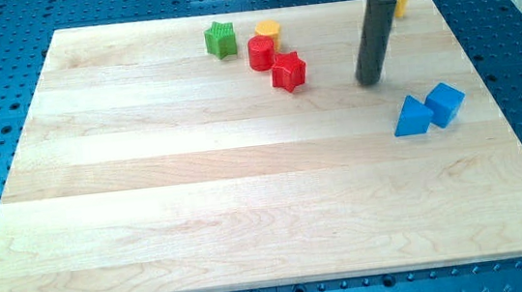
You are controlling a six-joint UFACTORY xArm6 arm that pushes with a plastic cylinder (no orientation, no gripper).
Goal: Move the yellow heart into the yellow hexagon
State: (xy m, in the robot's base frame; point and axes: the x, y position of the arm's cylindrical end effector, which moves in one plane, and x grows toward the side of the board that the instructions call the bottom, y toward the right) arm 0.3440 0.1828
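Note:
The yellow hexagon (267,30) lies near the view's top, just above the red cylinder (261,53). A yellow block (402,1), most likely the yellow heart, peeks out at the top right, mostly hidden behind my rod. My tip (369,82) rests on the board, below that yellow block and well to the right of the hexagon. It touches no block.
A green star (221,39) lies left of the hexagon. A red star (288,71) lies below and right of the red cylinder. A blue triangle (413,117) and a blue cube (446,103) sit together at the right, below my tip. The wooden board (248,206) lies on a blue perforated table.

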